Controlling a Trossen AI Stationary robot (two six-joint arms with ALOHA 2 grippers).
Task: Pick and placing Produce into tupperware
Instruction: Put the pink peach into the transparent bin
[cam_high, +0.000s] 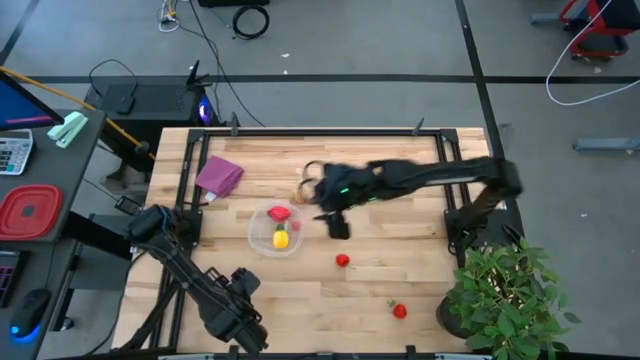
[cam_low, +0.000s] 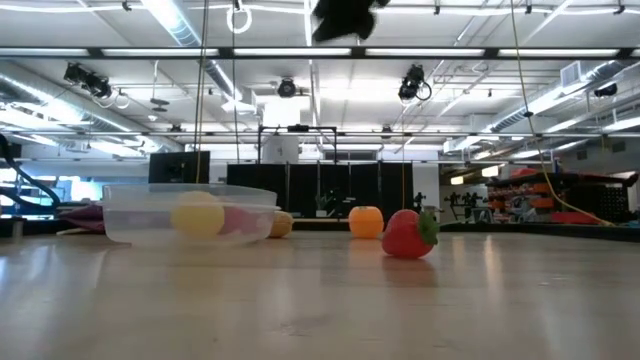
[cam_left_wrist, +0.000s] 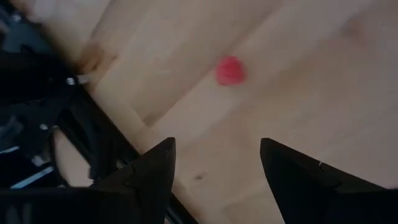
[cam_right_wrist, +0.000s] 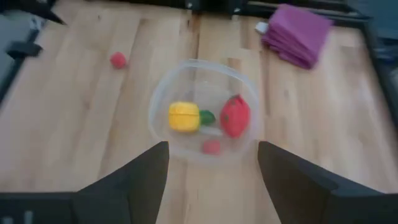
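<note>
Right gripper (cam_high: 338, 226) is hovering above the wooden table (cam_high: 420, 290), just beside the small round clear plastic tupperware (cam_high: 276, 229) — on its right in the high view. In the right wrist view its dark fingers (cam_right_wrist: 140, 180) are standing wide apart with nothing between them, framing the container from above.

Inside the tupperware three produce pieces are lying: a yellow blocky piece with a green stem (cam_right_wrist: 185, 116), a larger red fruit (cam_right_wrist: 236, 116) just beside it, and a small pinkish-red piece (cam_right_wrist: 211, 147) near the wall closest to the gripper.

Outside it, a small red piece (cam_high: 342, 261) is sitting on the bare wood near the gripper, toward the front edge; a red strawberry-like piece with green leaves (cam_high: 399, 311) is lying farther off, toward the potted green plant (cam_high: 505, 290). A small orange piece (cam_low: 366, 221) is showing in the low view beyond the strawberry.

A folded purple cloth (cam_high: 220, 175) is resting near the table's far left — well apart from the gripper.

Left gripper (cam_left_wrist: 214, 165) is moving at the front-left edge, fingers spread and empty.
</note>
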